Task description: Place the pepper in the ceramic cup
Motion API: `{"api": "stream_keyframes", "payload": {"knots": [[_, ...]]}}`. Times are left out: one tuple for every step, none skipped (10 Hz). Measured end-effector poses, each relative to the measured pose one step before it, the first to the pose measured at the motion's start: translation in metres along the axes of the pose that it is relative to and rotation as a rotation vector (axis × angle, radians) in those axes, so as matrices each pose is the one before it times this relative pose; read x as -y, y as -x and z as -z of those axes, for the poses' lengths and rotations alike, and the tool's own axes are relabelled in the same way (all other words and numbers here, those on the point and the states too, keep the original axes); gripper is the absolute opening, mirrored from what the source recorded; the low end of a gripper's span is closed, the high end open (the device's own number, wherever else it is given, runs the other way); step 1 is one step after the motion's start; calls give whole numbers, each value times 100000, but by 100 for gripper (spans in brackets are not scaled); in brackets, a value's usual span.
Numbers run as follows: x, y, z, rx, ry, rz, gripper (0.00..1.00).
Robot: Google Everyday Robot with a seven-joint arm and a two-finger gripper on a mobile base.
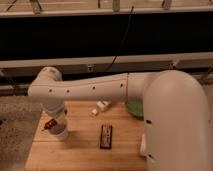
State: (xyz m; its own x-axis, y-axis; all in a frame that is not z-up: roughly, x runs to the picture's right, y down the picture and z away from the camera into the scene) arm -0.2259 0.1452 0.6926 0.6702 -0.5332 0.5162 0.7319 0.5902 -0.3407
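A white ceramic cup [61,132] stands at the left side of the wooden table [85,150]. A small red pepper [49,124] shows at the cup's left rim, right under the end of my arm. My gripper [56,120] hangs directly over the cup, touching or nearly touching its rim, and hides part of the cup. Whether the pepper is in the gripper or lies beside the cup cannot be told.
A dark flat packet [105,136] lies mid-table. A white object [102,105] and a small white piece [94,112] lie behind it. A green bowl [133,108] sits at the right, partly behind my arm. The table's left edge is close to the cup.
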Motion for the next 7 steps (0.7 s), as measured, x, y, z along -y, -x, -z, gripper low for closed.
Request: {"api": "stream_keyframes", "payload": {"knots": [[-66,26,151,-441,-178,249,80],[-40,93,209,-542,-269,224,80],[-46,-23,199,-383,-269,-79,80],[-26,-159,434,-517,-1041,-1090,80],[170,-298,346,-333,-1153,-1081,80],[464,-753,250,235,-106,227,80],[25,-476,-44,-243,1767,610,78]]}}
